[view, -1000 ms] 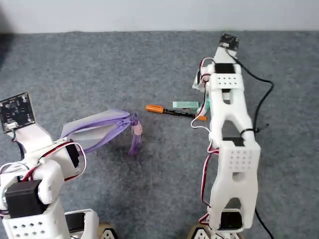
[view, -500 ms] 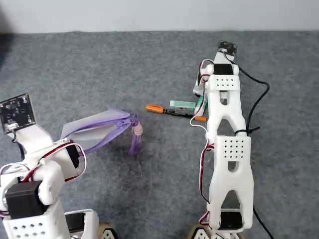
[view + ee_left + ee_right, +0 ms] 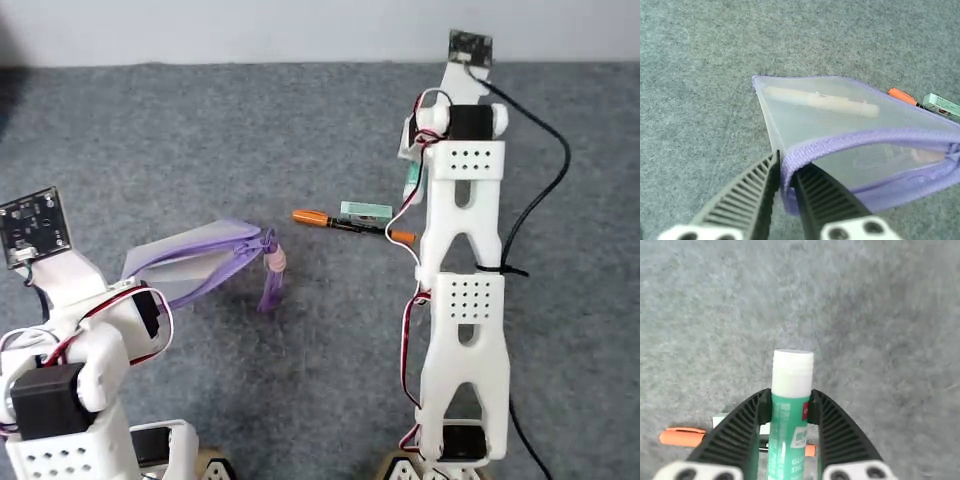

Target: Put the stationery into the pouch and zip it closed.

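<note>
The glue stick (image 3: 790,410) sits upright between the right fingers (image 3: 760,407), which are closed on its green barrel just below the white cap, with the cap standing clear above the fingertips. It looks light, rigid and smooth, so I judge the mid-barrel hold sound but liable to slide if the squeeze eases; the round barrel would roll if set down. The pouch (image 3: 855,135) is pinched at one end of its purple-edged rim by the left fingers (image 3: 776,167), which are closed nearly together on the thin fabric, and the rest of it stretches away beyond those fingertips, clear above the grey worktop (image 3: 700,60). Its mesh walls are soft and floppy, so the mouth will likely sag unless the rim is kept taut. The stiffer zip edge is the sensible place to hold it, and a pale stick-shaped item (image 3: 822,101) already lies inside. Beneath and behind the right fingers, apart from them, an orange-capped pen (image 3: 350,224) lies flat on the worktop with a small green block (image 3: 368,211) touching or just beside it. Both look light and stiff, best taken across their narrow width. The pouch's open end points towards them, well apart from the right fingers.
</note>
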Robot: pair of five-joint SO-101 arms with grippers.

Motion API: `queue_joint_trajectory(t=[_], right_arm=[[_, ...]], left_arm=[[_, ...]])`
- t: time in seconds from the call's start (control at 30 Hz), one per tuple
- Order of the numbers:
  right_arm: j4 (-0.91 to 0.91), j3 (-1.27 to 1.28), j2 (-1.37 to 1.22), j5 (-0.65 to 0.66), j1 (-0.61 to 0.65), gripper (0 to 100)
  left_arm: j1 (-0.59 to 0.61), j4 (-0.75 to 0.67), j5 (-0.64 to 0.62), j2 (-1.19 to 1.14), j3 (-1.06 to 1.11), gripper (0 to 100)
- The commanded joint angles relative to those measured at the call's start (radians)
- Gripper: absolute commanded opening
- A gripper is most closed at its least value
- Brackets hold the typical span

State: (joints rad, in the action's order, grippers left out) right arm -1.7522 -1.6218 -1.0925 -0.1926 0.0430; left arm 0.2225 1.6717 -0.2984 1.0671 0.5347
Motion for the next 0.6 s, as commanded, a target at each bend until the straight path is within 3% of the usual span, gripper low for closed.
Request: queue_joint_trajectory(t=[0.0, 0.17, 0.43, 0.57], right_arm=[[-0.048, -0.038, 0.166, 0.054, 0.008, 0.7], [-0.05, 0.203, 0.432, 0.084, 0.036, 0.7], [-0.041, 0.953, 1.004, 0.078, 0.157, 0.7], [0.002, 1.211, 1.245, 0.069, 0.243, 0.7]], left_arm=[[0.002, 0.003, -0.009, 0.003, -0.015, 1], [0.003, 0.003, -0.009, 0.003, -0.015, 1], [0.005, 0.003, -0.009, 0.003, -0.015, 1], [0.005, 0.003, -0.009, 0.003, -0.015, 1]])
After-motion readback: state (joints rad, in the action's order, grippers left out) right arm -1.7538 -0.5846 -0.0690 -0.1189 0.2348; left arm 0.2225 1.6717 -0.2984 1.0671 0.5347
